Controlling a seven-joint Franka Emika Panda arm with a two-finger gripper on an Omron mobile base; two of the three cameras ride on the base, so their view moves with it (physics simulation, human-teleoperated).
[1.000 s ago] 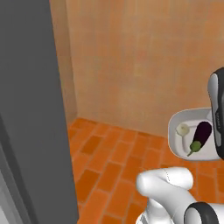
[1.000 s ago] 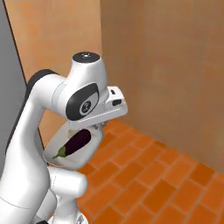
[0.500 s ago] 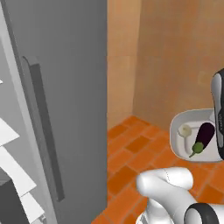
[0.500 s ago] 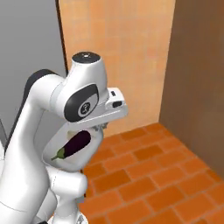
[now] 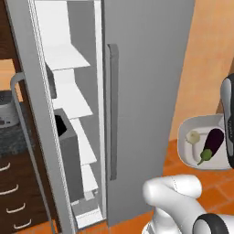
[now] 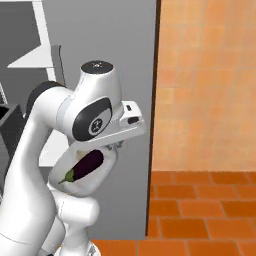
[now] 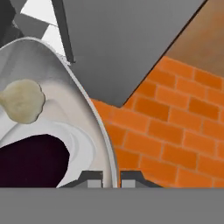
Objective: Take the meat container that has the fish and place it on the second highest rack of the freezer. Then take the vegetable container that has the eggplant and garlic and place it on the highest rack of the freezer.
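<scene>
The fingers [image 7: 108, 178] are pinching the rim of the white container [image 5: 194, 151], carried aloft beside the open freezer [image 5: 87, 114]. Inside, the eggplant [image 5: 212, 143] is lying slantwise — stem end pointing down-left in the left base view — with the garlic [image 5: 193, 136] just beside it.

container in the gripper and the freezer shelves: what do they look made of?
Container: smooth, off-white, thin-rimmed, soft sheen; probably moulded plastic, glazed ceramic not excluded. It carries the eggplant and the garlic.
Freezer shelves: flat, matte white panels, no wires; probably plastic or painted sheet. The outside is satin grey like brushed metal.
</scene>
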